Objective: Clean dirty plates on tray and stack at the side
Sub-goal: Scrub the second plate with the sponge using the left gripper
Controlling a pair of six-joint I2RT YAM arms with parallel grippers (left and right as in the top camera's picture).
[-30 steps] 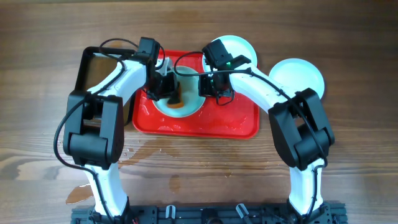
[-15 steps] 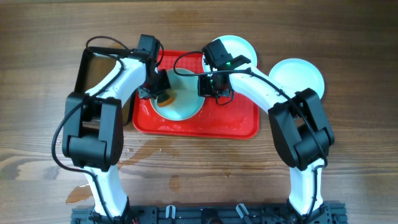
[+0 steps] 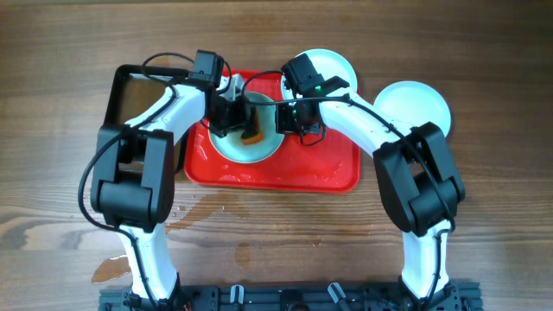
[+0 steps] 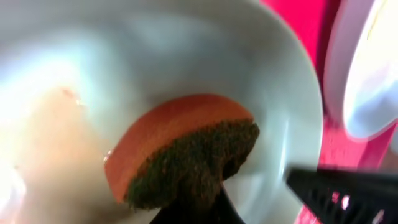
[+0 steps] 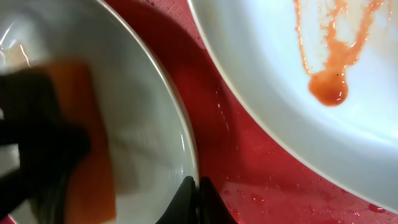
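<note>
Overhead, the tray (image 3: 328,168) sits at upper centre with the wet plate (image 3: 251,154) lying on its left half. The left gripper (image 3: 233,121) is clamped on a sponge (image 3: 251,135) pressed into that plate. The right gripper (image 3: 289,121) is at the plate's right rim. A smeared plate (image 3: 333,65) overhangs the tray's top edge, and a third plate (image 3: 419,104) rests on the table at the right, off the tray. A black tray (image 3: 117,95) lies at upper left.

From the left wrist, the sponge (image 4: 180,149), orange with a dark green scouring face, fills the lower centre and is pinched from below against the wet plate (image 4: 273,74). The plate's surface looks glossy with water. The smeared plate (image 4: 367,81) shows at the right edge.

From the right wrist, the right gripper (image 5: 198,196) has its fingers closed together on the rim of the wet plate (image 5: 143,99) at bottom centre. The blurred sponge (image 5: 87,143) is at the left. An orange sauce smear (image 5: 328,87) marks the smeared plate (image 5: 267,74) at upper right, with wet tray (image 5: 249,162) between the two plates.

I judge the plates stiff, light and breakable. Wet, they are probably slippery, so the raised rim is the place to grip.
</note>
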